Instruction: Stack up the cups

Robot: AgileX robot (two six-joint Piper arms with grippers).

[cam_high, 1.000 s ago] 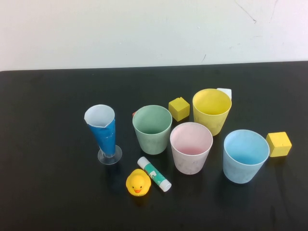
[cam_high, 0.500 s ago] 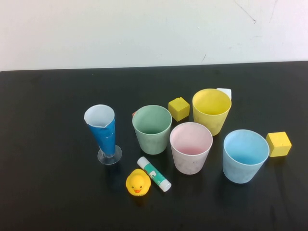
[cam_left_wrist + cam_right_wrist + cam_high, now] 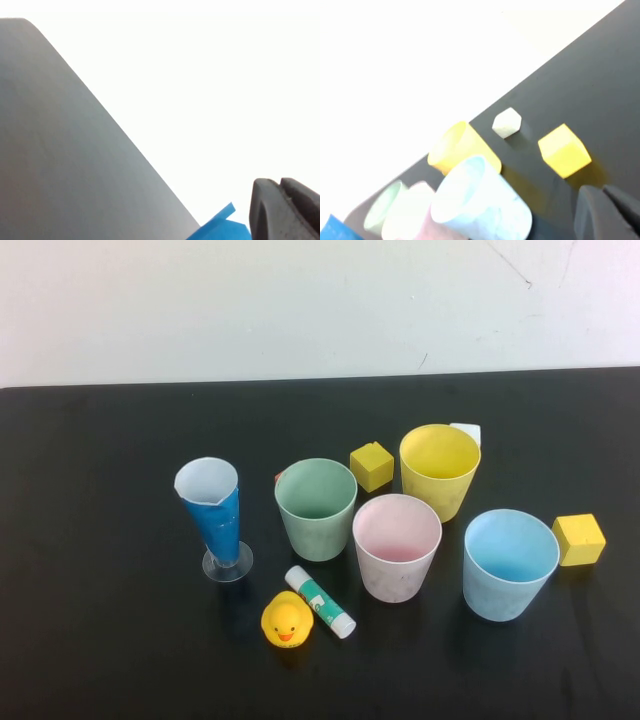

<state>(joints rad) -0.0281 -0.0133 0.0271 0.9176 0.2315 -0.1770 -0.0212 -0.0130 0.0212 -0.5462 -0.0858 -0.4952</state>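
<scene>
Four cups stand upright and apart on the black table (image 3: 100,620): green (image 3: 316,508), pink (image 3: 396,547), yellow (image 3: 439,470) and light blue (image 3: 509,564). Neither arm shows in the high view. The right gripper (image 3: 603,194) shows only in the right wrist view, its fingers together and empty, off to the right of the light blue cup (image 3: 480,202), with the yellow cup (image 3: 462,147), pink cup (image 3: 417,212) and green cup (image 3: 385,210) beyond. The left gripper (image 3: 279,184) shows only in the left wrist view, fingers together, with no cup in sight.
A tall blue cone glass (image 3: 215,515) stands left of the green cup. A rubber duck (image 3: 287,620) and a glue stick (image 3: 321,602) lie in front. Yellow cubes sit behind the green cup (image 3: 372,466) and at the right (image 3: 579,539). A white block (image 3: 467,432) is behind the yellow cup.
</scene>
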